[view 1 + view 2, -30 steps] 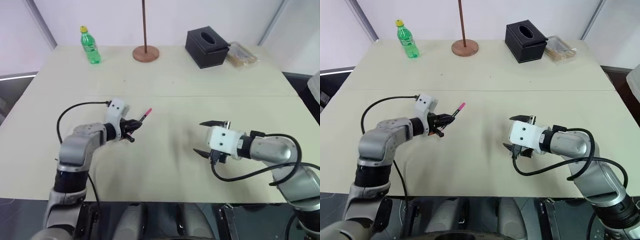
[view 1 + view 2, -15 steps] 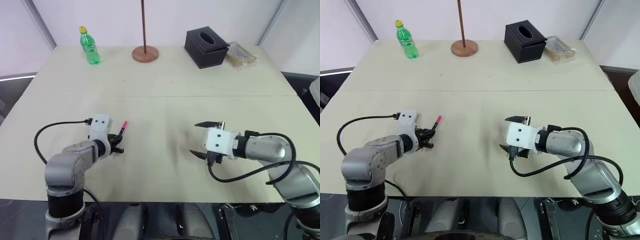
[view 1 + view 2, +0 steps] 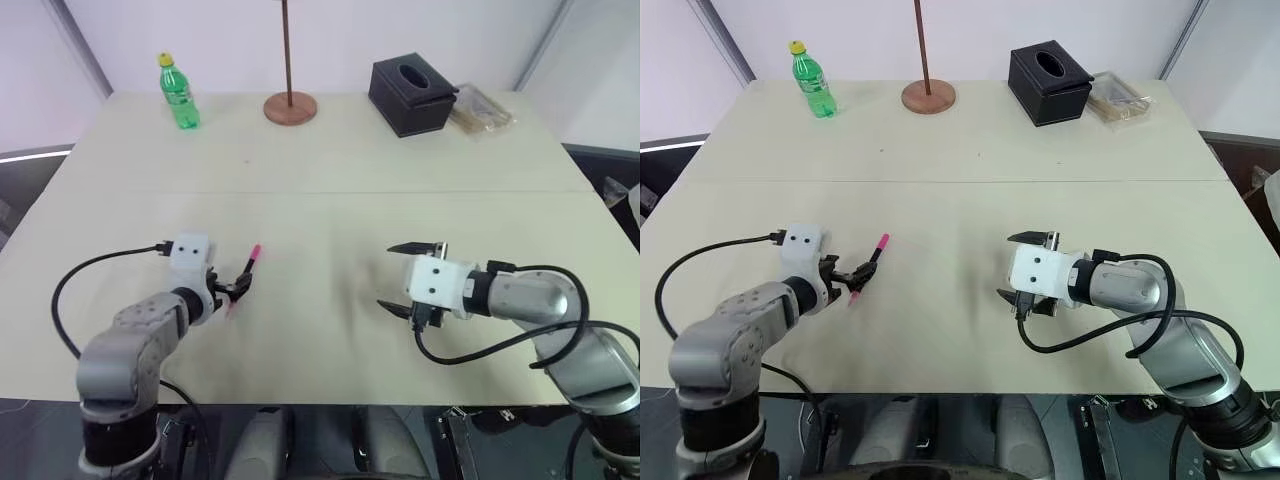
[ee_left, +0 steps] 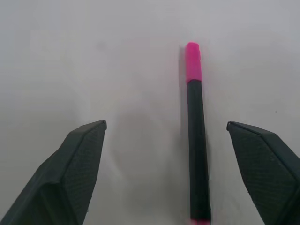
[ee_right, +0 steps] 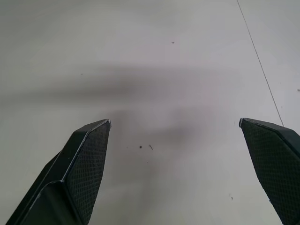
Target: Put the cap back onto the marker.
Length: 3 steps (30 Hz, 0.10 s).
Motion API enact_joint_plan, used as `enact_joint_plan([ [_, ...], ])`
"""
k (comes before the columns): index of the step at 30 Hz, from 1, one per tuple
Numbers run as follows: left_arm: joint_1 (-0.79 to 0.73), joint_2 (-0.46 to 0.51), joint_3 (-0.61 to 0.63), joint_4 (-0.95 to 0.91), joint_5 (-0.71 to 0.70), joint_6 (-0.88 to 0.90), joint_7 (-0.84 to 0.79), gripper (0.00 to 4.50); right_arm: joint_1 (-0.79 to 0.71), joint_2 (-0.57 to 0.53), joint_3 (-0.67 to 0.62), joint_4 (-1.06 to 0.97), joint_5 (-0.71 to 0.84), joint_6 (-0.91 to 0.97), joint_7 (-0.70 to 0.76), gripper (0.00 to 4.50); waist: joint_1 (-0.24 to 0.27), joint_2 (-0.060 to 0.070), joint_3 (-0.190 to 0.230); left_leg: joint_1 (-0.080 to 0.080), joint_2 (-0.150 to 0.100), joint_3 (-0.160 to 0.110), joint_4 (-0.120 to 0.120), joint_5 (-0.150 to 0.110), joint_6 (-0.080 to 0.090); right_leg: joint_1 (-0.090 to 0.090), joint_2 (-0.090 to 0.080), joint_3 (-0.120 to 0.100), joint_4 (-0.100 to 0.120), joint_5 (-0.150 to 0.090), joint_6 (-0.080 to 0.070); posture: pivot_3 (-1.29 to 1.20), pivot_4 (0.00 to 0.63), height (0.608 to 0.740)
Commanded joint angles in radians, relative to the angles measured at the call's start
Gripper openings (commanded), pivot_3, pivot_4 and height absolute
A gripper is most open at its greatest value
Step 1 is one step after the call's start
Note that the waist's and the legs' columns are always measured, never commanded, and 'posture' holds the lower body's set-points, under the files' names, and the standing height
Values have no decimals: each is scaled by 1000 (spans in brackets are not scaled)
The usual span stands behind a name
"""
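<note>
**Capped marker lying between the spread fingers of the left gripper**

The marker [image 4: 197,145] lies flat on the pale table [image 3: 330,150], at its near left. The pink cap [image 4: 192,62] sits on the marker's far end, and a sliver of pink shows at its near end. In the left wrist view the dark barrel runs lengthwise along the gap of the left gripper [image 3: 240,285], closer to one finger than to the other and touching neither. The left gripper's jaws stand wide apart and grip nothing; its fingers [image 4: 70,173] flank the marker's near half, while the capped end reaches past the fingertips. From the head views the marker slants away from the gripper, toward the far right, its pink cap pointing to the middle of the table.

The right gripper [image 3: 408,280] hovers over bare table at the near right, well apart from the marker. Its jaws are likewise spread wide and empty, pointing left.

Along the far edge stand a green bottle [image 3: 179,92] at the left, a round wooden stand base [image 3: 290,106] with its pole, a black tissue box [image 3: 414,95], and a clear packet [image 3: 482,110] just right of the box.
</note>
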Motion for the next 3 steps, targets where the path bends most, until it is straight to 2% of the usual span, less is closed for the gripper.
enact_joint_plan([
  [1, 56, 29, 13, -51, 2, -91, -3, 4430, -1, 3, -4, -23, 13, -13, -4, 4500, 0, 0, 0, 0, 0, 0, 0, 0, 0, 0, 0, 0, 0, 0, 0, 0, 150, 740],
  [3, 85, 33, 23, -50, 1, -138, -2, 4430, 1, 3, -3, -24, 17, -13, -4, 4500, 0, 0, 0, 0, 0, 0, 0, 0, 0, 0, 0, 0, 0, 0, 0, 0, 150, 740],
])
